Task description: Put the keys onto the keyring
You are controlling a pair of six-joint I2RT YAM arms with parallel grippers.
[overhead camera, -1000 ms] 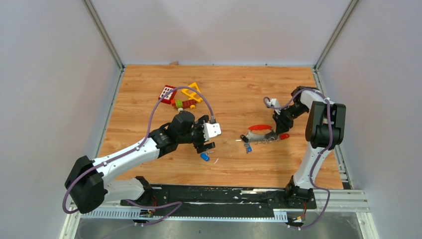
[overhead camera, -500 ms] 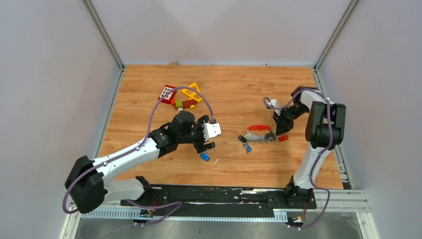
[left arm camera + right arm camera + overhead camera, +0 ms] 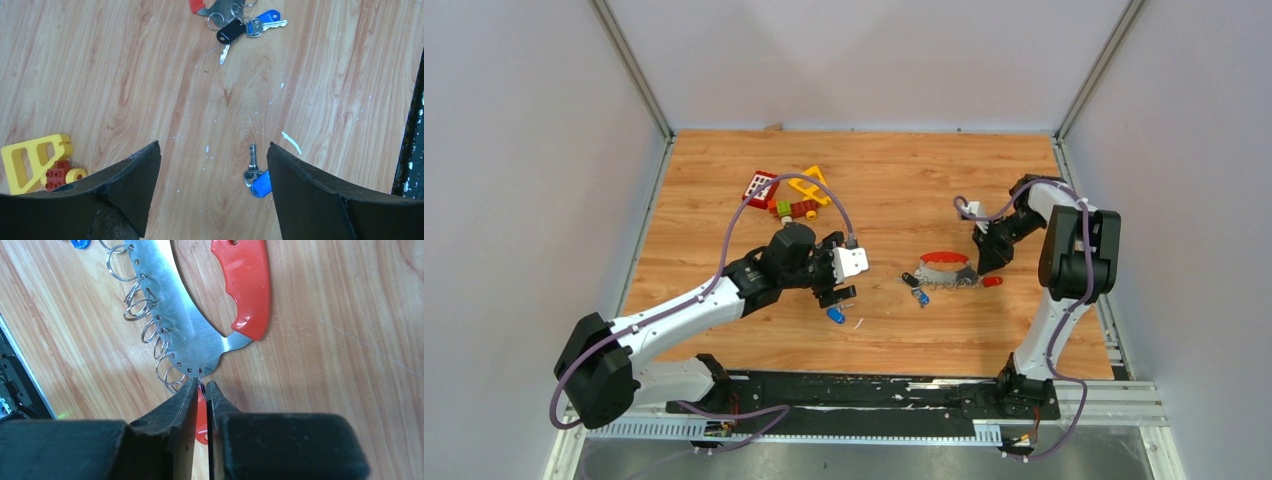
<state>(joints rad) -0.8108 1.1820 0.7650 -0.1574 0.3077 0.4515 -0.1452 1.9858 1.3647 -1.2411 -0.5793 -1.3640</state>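
Two keys matter here, and they sit very differently. Your right gripper (image 3: 202,386) is pinched almost closed on the red key (image 3: 201,416), whose split ring passes through the end hole of the keyring (image 3: 170,310). That grip probably steadies the joint against the table (image 3: 884,180). Your left gripper (image 3: 212,150) hangs spread wide and holds nothing. It straddles the loose blue key (image 3: 257,182), which lies flat, off-centre toward one finger and well apart from the keyring. That looks like a set-up for a pick.
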